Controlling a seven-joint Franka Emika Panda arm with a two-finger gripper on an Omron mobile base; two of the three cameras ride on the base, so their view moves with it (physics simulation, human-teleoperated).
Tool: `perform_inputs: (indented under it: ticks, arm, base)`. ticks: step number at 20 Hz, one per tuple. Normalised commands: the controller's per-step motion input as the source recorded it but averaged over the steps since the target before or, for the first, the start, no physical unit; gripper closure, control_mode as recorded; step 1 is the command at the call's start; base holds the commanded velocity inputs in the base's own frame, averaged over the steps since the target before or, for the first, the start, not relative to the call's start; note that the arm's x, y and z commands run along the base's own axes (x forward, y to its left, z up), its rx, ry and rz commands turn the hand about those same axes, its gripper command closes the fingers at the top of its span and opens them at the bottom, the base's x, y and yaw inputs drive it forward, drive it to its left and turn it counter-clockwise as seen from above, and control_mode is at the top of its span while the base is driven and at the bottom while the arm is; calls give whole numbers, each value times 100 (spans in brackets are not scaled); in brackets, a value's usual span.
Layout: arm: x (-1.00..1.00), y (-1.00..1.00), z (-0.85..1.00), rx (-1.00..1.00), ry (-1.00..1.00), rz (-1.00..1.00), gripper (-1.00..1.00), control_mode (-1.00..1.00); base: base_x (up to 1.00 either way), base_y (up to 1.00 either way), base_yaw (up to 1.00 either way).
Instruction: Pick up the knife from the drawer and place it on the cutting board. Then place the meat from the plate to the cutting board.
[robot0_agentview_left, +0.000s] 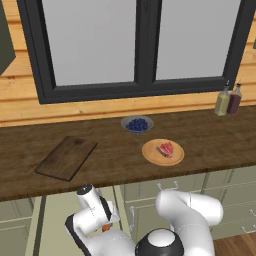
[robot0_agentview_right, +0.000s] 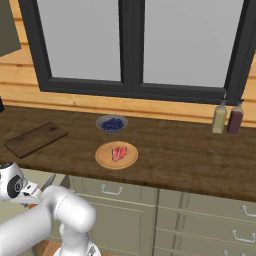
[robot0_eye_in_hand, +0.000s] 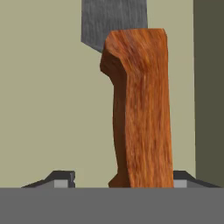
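The jaws stand apart astride the knife (robot0_eye_in_hand: 140, 109) handle in the drawer (robot0_eye_in_hand: 48, 109); gripping it comes next, then lifting to the cutting board (robot0_agentview_left: 66, 157).

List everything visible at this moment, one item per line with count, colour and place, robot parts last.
cutting board: 1, dark brown, left end of the counter, nothing on it
plate: 1, tan-orange, counter middle, near the front edge
meat: 1, red-pink, on the plate
bowl: 1, grey, holding dark blue berries, behind the plate
bottles: 2, one olive, one dark red, side by side at the right back of the counter
knife: 1, orange-red handle and grey blade, lying in the drawer
drawer: 1, pale olive-green, below the counter
window: 1, dark frame, above the counter
arm: 1, white, bent low in front of the cabinets
fingers: 2, dark, either side of the knife handle
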Motion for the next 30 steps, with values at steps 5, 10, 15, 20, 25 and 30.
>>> perform_inputs:
  ticks: [5, 10, 15, 20, 25, 30]
  arm:
    - [-5, 0, 0, 0, 0, 0, 100, -100]
    - [-8, 0, 0, 0, 0, 0, 100, -100]
    - [-11, 0, -1, 0, 0, 0, 100, -100]
    - [-54, 0, 35, 0, 0, 0, 100, -100]
    - [-69, 0, 62, 0, 0, 0, 100, -100]
    - [-73, 0, 62, 0, 0, 1, 100, -100]
  base:
    - [0, 0, 0]
    - [0, 0, 0]
    - [0, 0, 0]
    - [0, 0, 0]
    - [0, 0, 0]
    - [0, 0, 0]
